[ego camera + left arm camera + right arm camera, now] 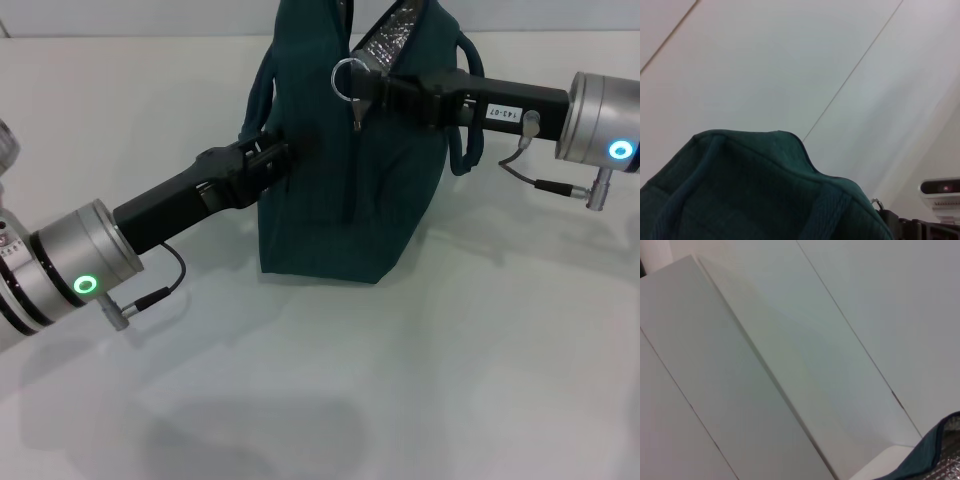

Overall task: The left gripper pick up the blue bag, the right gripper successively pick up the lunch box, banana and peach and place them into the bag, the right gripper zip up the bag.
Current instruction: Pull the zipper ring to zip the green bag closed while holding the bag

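Nearest, on the left side of the worktop (400, 380): the left gripper (272, 160), reaching in low and meeting the left side wall of the blue bag (330, 210), about halfway up. Cannot tell whether it pinches the fabric or only leans on it - dark metal against dark cloth. Behind it, toward the far edge and near the middle: the bag itself, standing upright on the worktop, handles hanging down at the sides, mouth partly open with a strip of foil lining showing at the top. Farthest and highest: the right gripper (372, 90), coming in from the right, closed on the zipper pull (343, 78) with the ring hanging just off its tip.

Judging by this, zipping is the step in hand. To do it well: pull along the line of the zip, not upward, so the slider does not jam; brace the bag wall firmly from the left so it does not slide or tip toward the pull; keep the handle loop clear of the teeth.

Hidden or unclear: lunch box, banana and peach nowhere in sight - probably inside, but not confirmed. Top of the bag cut off by the head view. Wrist views give mostly bag cloth and pale surface.
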{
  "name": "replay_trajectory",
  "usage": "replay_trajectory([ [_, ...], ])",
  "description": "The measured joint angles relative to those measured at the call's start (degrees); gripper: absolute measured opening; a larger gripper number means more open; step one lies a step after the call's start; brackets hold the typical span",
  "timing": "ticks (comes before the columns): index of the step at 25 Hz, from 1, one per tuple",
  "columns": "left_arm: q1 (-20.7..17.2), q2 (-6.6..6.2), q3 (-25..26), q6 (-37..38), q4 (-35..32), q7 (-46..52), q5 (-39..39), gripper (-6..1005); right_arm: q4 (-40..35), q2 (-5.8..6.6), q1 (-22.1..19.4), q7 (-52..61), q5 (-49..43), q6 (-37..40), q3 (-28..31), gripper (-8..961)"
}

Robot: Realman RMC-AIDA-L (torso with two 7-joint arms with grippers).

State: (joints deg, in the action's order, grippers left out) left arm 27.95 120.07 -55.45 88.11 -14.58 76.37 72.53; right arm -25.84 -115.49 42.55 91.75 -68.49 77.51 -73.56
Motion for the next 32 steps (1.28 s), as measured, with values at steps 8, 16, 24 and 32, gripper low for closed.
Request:
replay_trajectory([
  [8, 0.0, -0.1, 0.0, 0.0, 0.0, 0.3, -0.3, 268, 0.0, 0.0, -0.1, 0.0, 0.1, 0.0, 0.0, 6],
  [16, 0.2, -0.1, 0.0, 0.0, 0.0, 0.1, -0.1, 109, 0.0, 0.0, -0.4, 0.0, 0.5, 0.9, 0.3, 6],
  [24, 0.6, -0.03, -2.2, 0.3, -0.3, -0.7, 0.0, 55, -0.8, 0.18, -1.2, 0.0, 2.8, 3.3, 1.2, 7],
  [32, 0.7, -0.21, -5.9, 0.7, -0.7, -1.9, -0.1, 61, -0.8, 0.68, -2.1, 0.0, 2.9, 4.0, 4.8, 6],
])
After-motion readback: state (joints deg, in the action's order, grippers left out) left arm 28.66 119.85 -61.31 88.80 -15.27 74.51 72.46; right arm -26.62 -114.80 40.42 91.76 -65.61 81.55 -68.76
